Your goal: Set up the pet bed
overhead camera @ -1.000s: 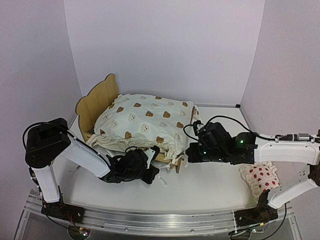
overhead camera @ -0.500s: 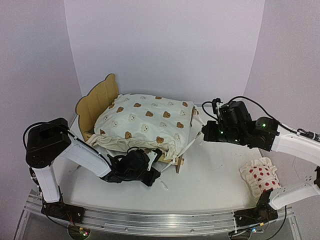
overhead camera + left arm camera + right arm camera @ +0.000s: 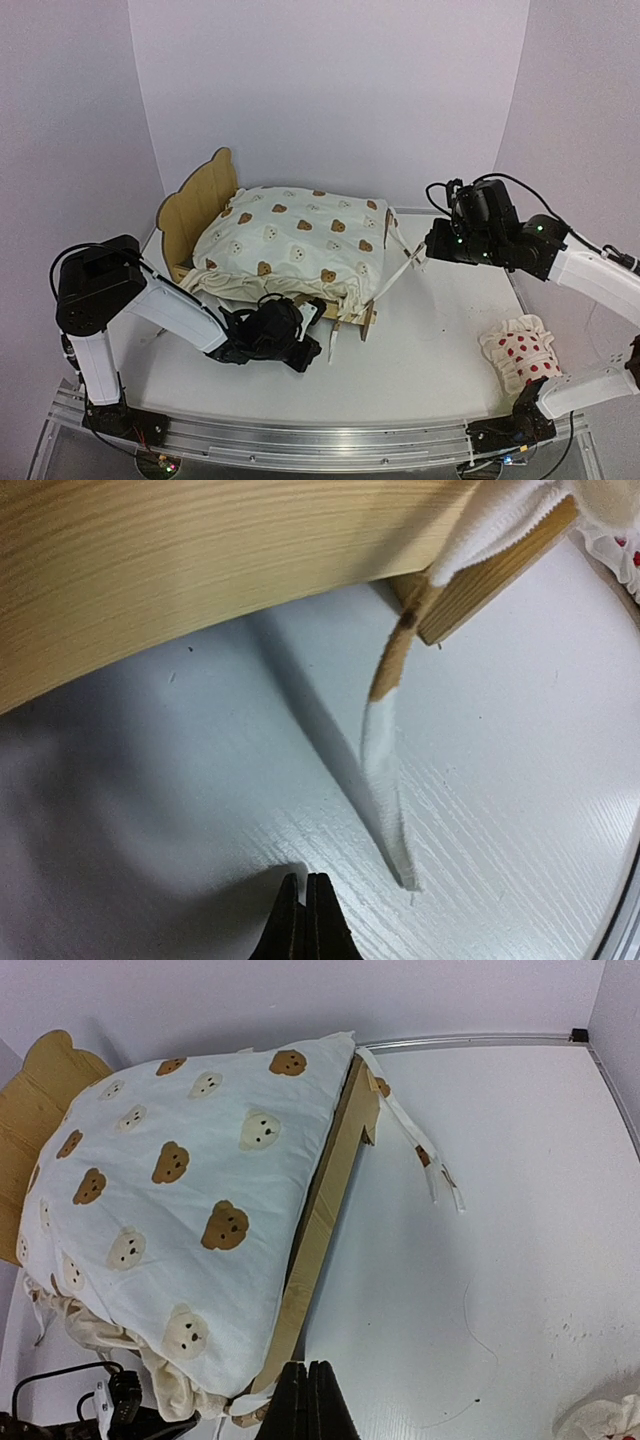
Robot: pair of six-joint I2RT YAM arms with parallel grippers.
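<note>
The pet bed (image 3: 195, 208), a plywood frame with a bear-ear headboard, stands left of centre with a bear-print cushion (image 3: 295, 245) piled on it. My right gripper (image 3: 428, 250) hangs above the table right of the bed's foot, shut on a white cushion tie (image 3: 398, 274) that runs taut to the near foot corner. In the right wrist view the shut jaws (image 3: 307, 1368) sit beside the foot rail (image 3: 325, 1210) and cushion (image 3: 190, 1180). My left gripper (image 3: 312, 352) is low at the near side rail (image 3: 200, 570), shut (image 3: 304, 880) on nothing. A loose tie (image 3: 385, 780) hangs close by.
A small white pillow with red dots (image 3: 525, 355) lies at the right near the right arm's base. Two more ties (image 3: 440, 1175) trail on the table at the bed's far foot corner. White walls close in the back and both sides.
My right gripper has risen and moved right and back from the bed's near foot corner, drawing the tie taut. The bed has slid slightly right. The left arm has barely moved.
</note>
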